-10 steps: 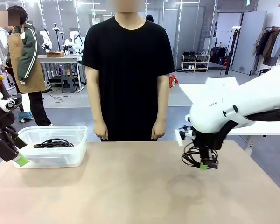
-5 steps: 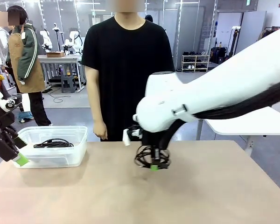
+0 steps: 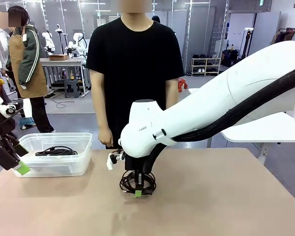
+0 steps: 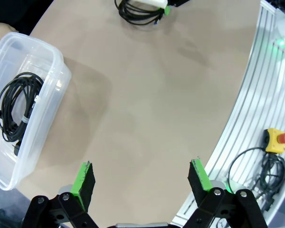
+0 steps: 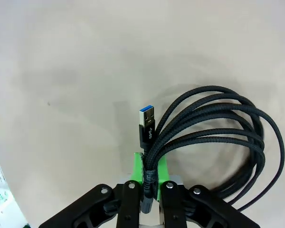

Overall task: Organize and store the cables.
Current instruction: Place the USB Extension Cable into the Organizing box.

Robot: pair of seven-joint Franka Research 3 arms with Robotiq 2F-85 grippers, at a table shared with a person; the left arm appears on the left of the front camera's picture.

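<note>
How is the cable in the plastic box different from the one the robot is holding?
The cable in the box lies loose inside the clear box at the table's left end; the held cable hangs pinched in the right gripper above mid-table. The boxed one wears a pale band; the held one shows a blue-tipped plug sticking up. Both are black coils.

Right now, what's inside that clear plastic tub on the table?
The clear plastic tub holds one coiled black cable with a pale tie band. Anything lying under the coil is hidden.

Coiled black cable [image 3: 137,182] hanging mid-table, second coil [image 3: 56,151] in bin [image 3: 81,164]
</note>
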